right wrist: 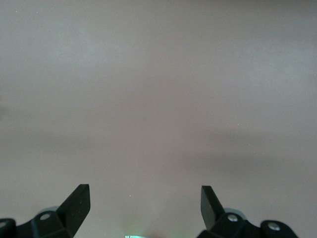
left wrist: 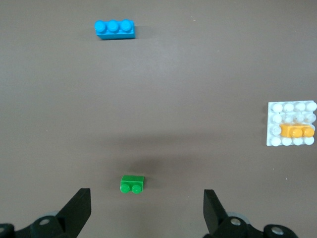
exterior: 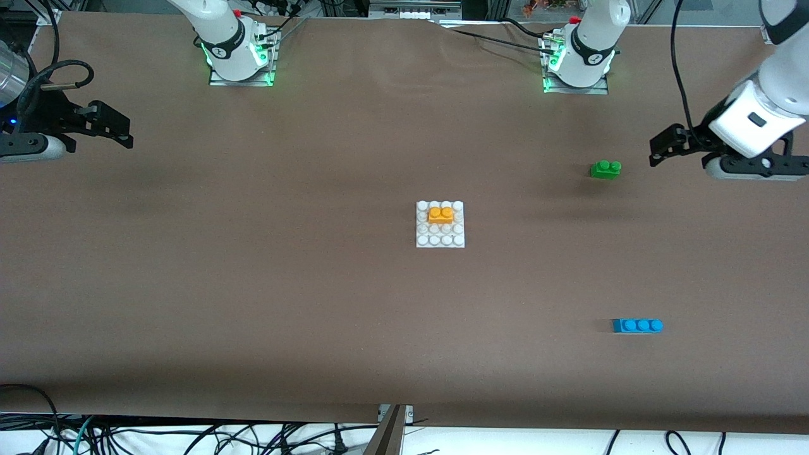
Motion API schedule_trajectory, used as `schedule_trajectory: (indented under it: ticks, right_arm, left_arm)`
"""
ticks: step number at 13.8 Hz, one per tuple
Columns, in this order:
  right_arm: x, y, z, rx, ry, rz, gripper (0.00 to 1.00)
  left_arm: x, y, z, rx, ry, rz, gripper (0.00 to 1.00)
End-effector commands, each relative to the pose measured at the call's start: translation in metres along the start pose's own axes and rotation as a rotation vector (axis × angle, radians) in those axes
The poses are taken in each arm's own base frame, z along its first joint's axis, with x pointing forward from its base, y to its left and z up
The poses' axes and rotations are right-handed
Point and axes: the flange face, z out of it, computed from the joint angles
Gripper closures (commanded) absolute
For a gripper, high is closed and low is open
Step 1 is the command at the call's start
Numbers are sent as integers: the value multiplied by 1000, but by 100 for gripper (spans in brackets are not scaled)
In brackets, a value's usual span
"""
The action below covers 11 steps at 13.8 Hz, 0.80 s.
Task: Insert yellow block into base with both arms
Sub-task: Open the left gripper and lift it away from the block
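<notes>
The yellow block (exterior: 440,214) sits on the studs of the white base (exterior: 440,241) at mid table, in the rows farther from the front camera. Both also show in the left wrist view, the block (left wrist: 296,131) on the base (left wrist: 292,110). My left gripper (exterior: 658,151) is open and empty, up in the air at the left arm's end of the table, beside the green brick (exterior: 605,169); it shows open in its wrist view (left wrist: 147,208). My right gripper (exterior: 117,129) is open and empty over bare table at the right arm's end (right wrist: 146,206).
The green two-stud brick (left wrist: 132,184) lies just ahead of my left gripper's fingers. A blue three-stud brick (exterior: 637,325) lies nearer to the front camera, toward the left arm's end (left wrist: 115,29). Cables hang past the table's front edge.
</notes>
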Motion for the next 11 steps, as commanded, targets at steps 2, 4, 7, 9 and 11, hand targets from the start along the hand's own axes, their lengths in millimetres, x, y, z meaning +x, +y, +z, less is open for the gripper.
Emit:
schedule_trajectory:
  ticks: [2,4,7,9,11]
  right_arm:
    - [-3,-3,-7,1,11,-9,1]
    - [-3,-2,-7,1,11,-7,1]
    - [-3,-3,-7,1,10,-9,1]
    - [-3,-3,-7,1,10,-9,1]
    - [-4,-3,-6,3,7,-9,1]
  left_arm:
    - [-7,-9,-4,29,10,12,0]
    - [-7,-3,-8,31,1,22,0]
    - [-7,-3,-9,32,1,24,0]
    - [-7,-3,-9,32,1,24,0]
    - [-7,-3,-10,32,2,24,0]
